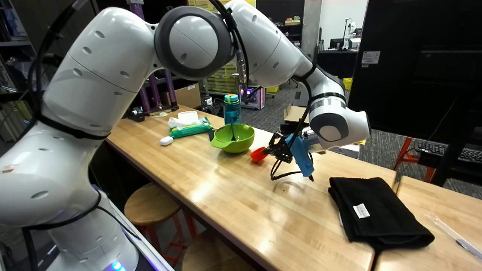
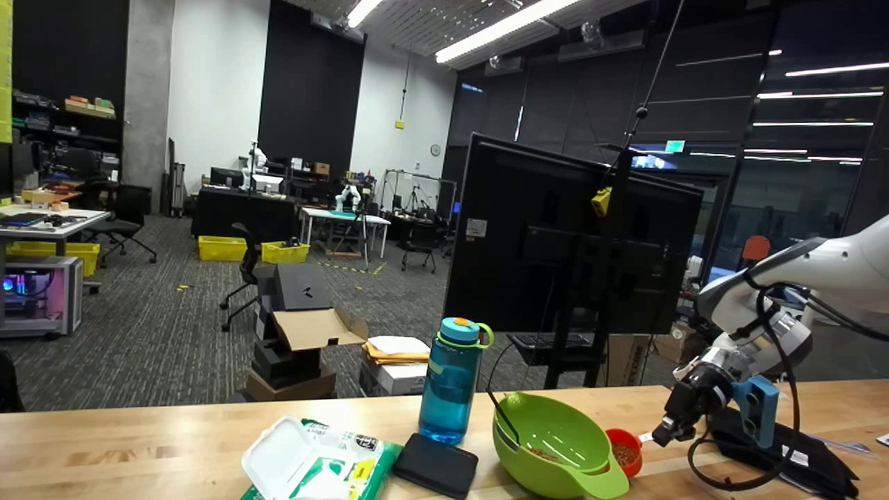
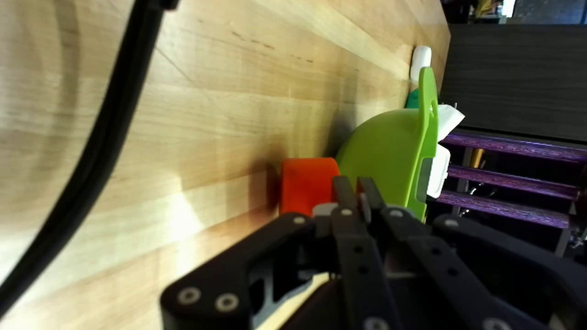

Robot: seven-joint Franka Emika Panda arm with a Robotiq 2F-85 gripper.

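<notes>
Tool (image 3: 356, 189) pinched nearly closed on handle (image 2: 646, 437) of red cup (image 3: 306, 184); brown granules (image 2: 624, 454) inside. Cup just right of green bowl (image 1: 238, 146), similar bits (image 2: 544, 455) within. Wooden worktop (image 1: 233, 184); grey carpet (image 2: 177, 340) far.

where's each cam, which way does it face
In an exterior view: beside the arm, facing the table; arm and gripper show.
In an exterior view: low by the table, facing a black display; forearm and gripper show.
Wrist view: behind the gripper, facing the red measuring cup; fingers and cable show.
Both exterior views share the green bowl and water bottle.
</notes>
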